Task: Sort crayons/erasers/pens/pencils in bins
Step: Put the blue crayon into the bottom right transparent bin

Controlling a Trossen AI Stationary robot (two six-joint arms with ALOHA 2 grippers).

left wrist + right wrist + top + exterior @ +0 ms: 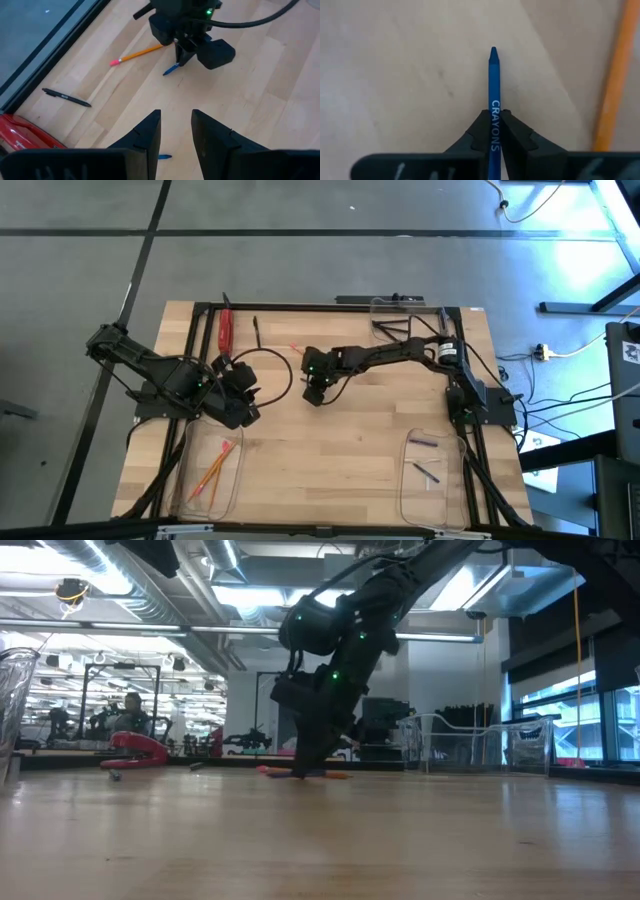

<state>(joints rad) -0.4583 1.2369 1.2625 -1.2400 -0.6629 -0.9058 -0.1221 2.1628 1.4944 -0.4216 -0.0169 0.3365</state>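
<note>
While the right gripper (495, 131) stands low over the middle of the table, its two dark fingers are pinched on a blue crayon (493, 95) printed with the word CRAYONS, and that crayon's long axis runs straight out ahead of the fingertips, its pointed tip well clear of them. In the left wrist view the same crayon (171, 69) slants down from the right gripper (182, 57) with its tip at or just above the wood; whether it still touches the table I cannot tell. Just beside the gripper, on the side away from its arm, lies a yellow pencil (137, 53) with a pink eraser end, roughly parallel to the crayon in the right wrist view, and it must not be dragged along. The move, as I judge it, turns on the bin (432, 475) holding purple crayons: it lies back along the right arm's own side, near the table's front edge, so the right arm is the nearer one for the carry. The left gripper (175, 131) waits beside its arm's base, fingers spread and holding nothing, above a bin (205, 478) with pencils in it; a black pen (66, 97) lies ahead of it, off to one side and well apart from the crayon.
</note>
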